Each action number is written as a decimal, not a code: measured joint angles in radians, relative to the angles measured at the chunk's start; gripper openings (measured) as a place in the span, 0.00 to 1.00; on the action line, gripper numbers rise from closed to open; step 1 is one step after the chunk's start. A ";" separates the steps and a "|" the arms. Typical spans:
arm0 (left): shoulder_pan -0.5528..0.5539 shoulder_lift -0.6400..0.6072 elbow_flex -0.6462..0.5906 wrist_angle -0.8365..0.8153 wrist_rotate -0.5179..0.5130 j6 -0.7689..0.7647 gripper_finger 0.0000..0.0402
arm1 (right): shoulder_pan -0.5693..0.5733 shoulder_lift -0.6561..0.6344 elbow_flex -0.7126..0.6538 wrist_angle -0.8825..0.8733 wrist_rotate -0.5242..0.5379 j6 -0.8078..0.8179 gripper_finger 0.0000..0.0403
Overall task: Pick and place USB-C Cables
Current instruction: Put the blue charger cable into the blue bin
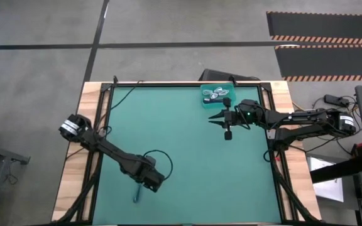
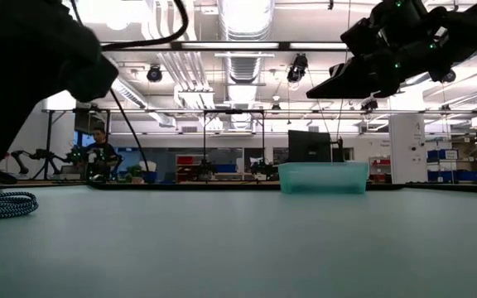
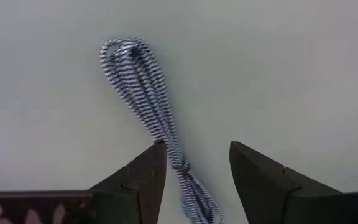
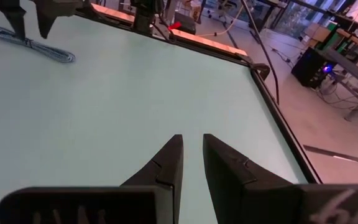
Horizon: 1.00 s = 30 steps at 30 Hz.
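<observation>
Left gripper [image 1: 144, 186] poised over a braided dark cable [image 3: 154, 118], right gripper [image 1: 222, 121] raised near the bin [image 1: 217, 94].

At the table's near-left, the left gripper's spread jaws straddle the blue-grey striped folded cable lying flat on the green mat [image 1: 181, 144]; in the high view only its tip [image 1: 137, 196] shows past the gripper, and the wrist view cuts off its near end. Right of centre, the right gripper hangs above the mat, jaws parted narrowly, empty. The translucent bin at the far edge holds white coiled cables [image 1: 215, 95], their number hard to make out. Beyond lies a workshop with ceiling lights; a distant person [image 2: 99, 149] sits.
</observation>
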 joint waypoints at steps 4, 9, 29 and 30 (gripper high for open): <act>-0.008 0.009 -0.016 -0.043 -0.024 -0.031 0.40 | 0.000 0.000 0.000 0.000 0.000 -0.001 0.13; -0.011 0.037 -0.015 -0.030 -0.028 -0.017 0.40 | 0.000 0.000 0.000 0.000 0.000 -0.002 0.13; -0.011 0.104 -0.016 -0.032 -0.029 -0.008 0.40 | 0.000 0.000 0.000 -0.001 0.000 -0.002 0.13; -0.011 0.104 -0.016 -0.032 -0.029 -0.008 0.40 | 0.000 0.000 0.000 -0.001 0.001 -0.002 0.13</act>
